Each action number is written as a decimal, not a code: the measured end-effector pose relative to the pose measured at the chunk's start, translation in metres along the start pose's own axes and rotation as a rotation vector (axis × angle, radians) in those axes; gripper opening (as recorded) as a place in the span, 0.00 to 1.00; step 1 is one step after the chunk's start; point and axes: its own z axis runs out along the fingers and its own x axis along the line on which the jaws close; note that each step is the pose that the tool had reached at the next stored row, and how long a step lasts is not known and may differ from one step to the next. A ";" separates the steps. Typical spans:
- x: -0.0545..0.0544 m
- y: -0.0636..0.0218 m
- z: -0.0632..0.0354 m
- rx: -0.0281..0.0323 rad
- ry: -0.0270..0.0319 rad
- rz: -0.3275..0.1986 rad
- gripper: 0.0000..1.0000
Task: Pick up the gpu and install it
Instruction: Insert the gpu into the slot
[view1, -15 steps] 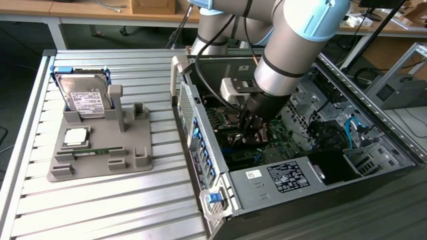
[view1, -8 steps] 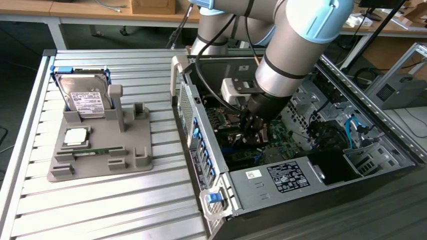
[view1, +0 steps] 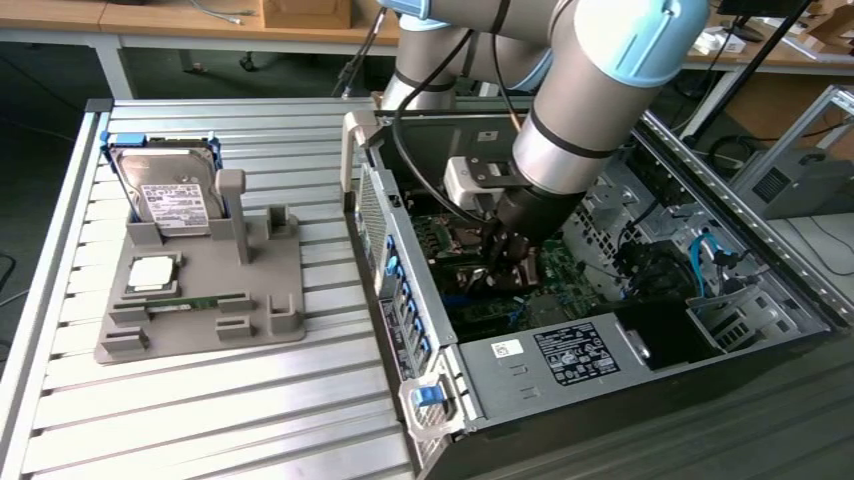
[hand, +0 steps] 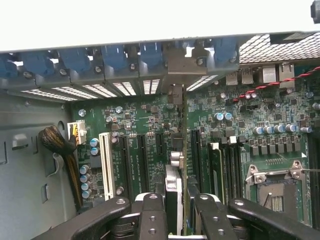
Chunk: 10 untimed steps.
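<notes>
fingers (hand: 151, 212): partly closed, gripping the gpu (hand: 174, 187) edge-on.
gpu: standing upright over the motherboard (hand: 135, 125) slots, bracket by the computer case (view1: 501, 395) rear wall.

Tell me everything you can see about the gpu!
The gpu is seen edge-on: a thin dark card with a grey metal part on one face. The end effector is shut on it, a finger on each side. It stands on edge over the green motherboard, its silver end bracket at the rear slots of the case. I cannot tell if it is seated.
</notes>
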 end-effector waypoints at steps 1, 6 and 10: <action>0.000 -0.0009 0.0000 -0.0002 0.0000 0.000 0.27; 0.000 -0.0039 0.0009 -0.0020 0.0003 0.000 0.27; 0.000 -0.0040 0.0021 -0.0021 0.0003 0.000 0.27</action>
